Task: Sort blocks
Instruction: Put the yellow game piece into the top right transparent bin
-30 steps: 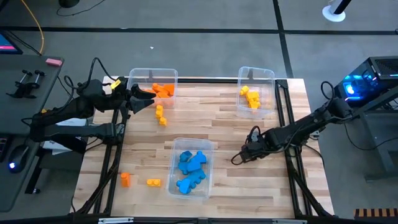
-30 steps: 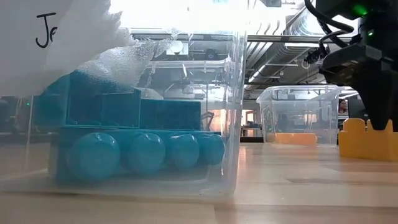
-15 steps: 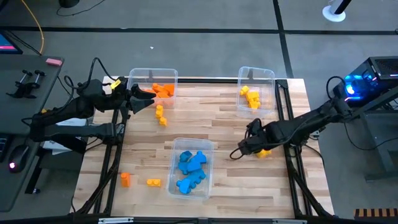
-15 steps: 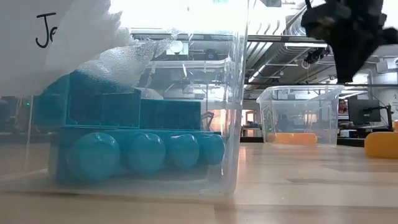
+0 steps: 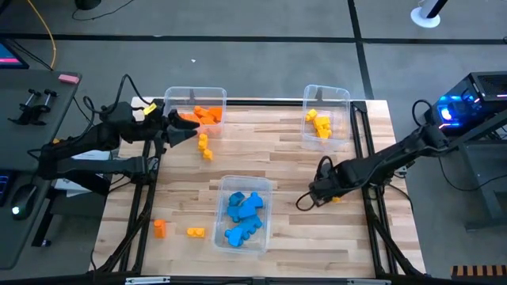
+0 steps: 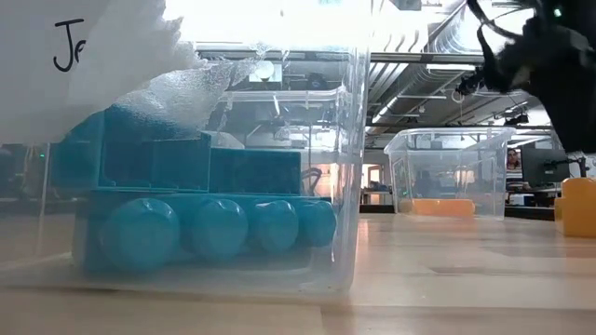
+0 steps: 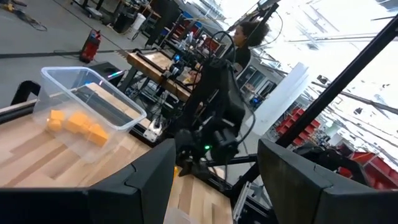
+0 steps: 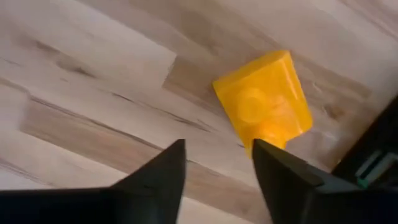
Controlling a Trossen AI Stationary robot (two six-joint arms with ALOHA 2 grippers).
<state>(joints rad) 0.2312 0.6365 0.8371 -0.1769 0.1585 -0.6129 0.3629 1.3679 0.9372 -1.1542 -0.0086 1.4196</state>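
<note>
A lone yellow block [image 8: 264,99] lies on the wood near the table's right edge [image 5: 337,197], also at the low view's right border [image 6: 578,207]. My right gripper [image 8: 219,148] hangs open just above it [image 5: 325,191], one fingertip over the block's edge. My left gripper [image 5: 190,127] is open and holds nothing at the near rim of the bin of orange blocks [image 5: 207,115]. Yellow blocks [image 5: 319,124] fill the far right bin and blue blocks [image 5: 243,214] the near middle bin. A loose yellow and orange cluster [image 5: 205,147] rests on the table. My right gripper comes at the yellow block from above, pointing down. One fingertip [image 8: 268,149] is above the block's lower edge [image 8: 267,138]. It does not touch. The block lies flat on the table outside the gap between the fingers.
An orange block [image 5: 160,229] and a small yellow and orange one [image 5: 195,232] lie near the table's near left corner. The blue bin's clear wall [image 6: 354,167] fills most of the low view. Bare wood lies between the three bins [image 5: 269,150].
My right gripper, which stood on the yellow block, let it go and rose, swinging a little toward the table's left. It then came back above the block. The block shifted slightly toward the table's right edge and now lies clear of the fingers.
</note>
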